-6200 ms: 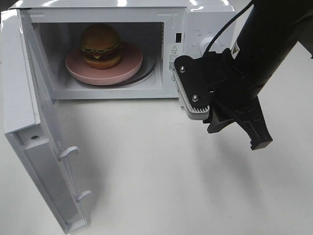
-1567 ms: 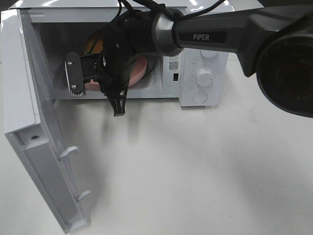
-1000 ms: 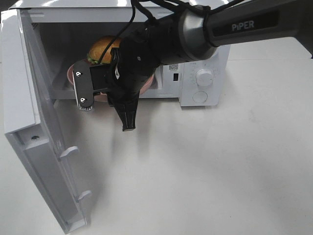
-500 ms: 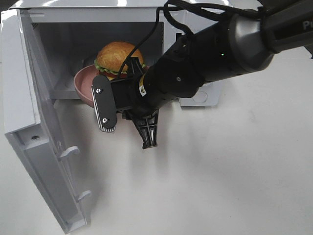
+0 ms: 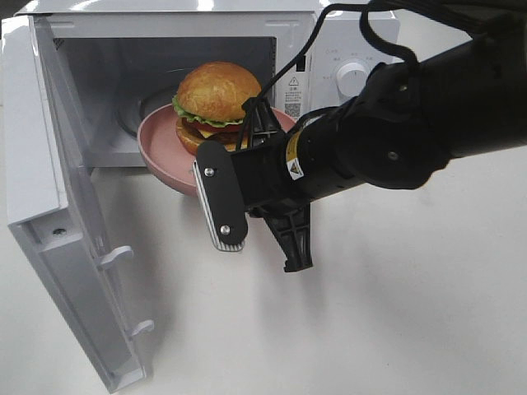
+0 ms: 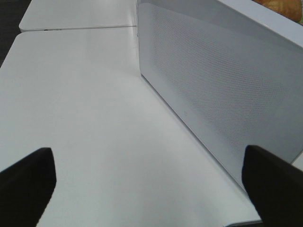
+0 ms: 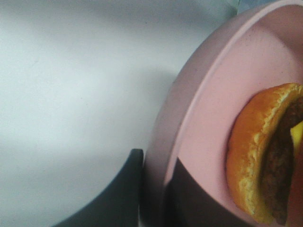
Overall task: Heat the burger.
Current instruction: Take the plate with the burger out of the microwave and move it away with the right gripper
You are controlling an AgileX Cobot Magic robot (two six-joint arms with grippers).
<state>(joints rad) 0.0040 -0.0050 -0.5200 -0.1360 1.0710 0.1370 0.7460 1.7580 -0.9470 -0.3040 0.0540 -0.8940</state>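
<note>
The burger (image 5: 216,97), with a golden bun, green lettuce and a dark patty, sits on a round pink plate (image 5: 160,152). The plate hangs in the air in front of the open microwave's mouth. My right gripper (image 7: 154,189) is shut on the plate's rim, one dark finger (image 7: 125,194) under it and one on the inside. The right wrist view shows the burger (image 7: 265,161) side-on. My right arm (image 5: 395,132) hides the gripped part of the rim from the high camera. My left gripper (image 6: 151,189) stands open over bare table beside the microwave door (image 6: 218,94).
The white microwave (image 5: 329,33) stands at the back, its cavity (image 5: 123,82) open. Its door (image 5: 49,214) is swung far out on the left. The control knob (image 5: 354,76) shows above my right arm. White table (image 5: 395,329) spreads in front.
My right arm has drawn the plate with the burger out of the microwave cavity, toward the front and right and closer to the high camera. The left gripper's opening has not changed.
</note>
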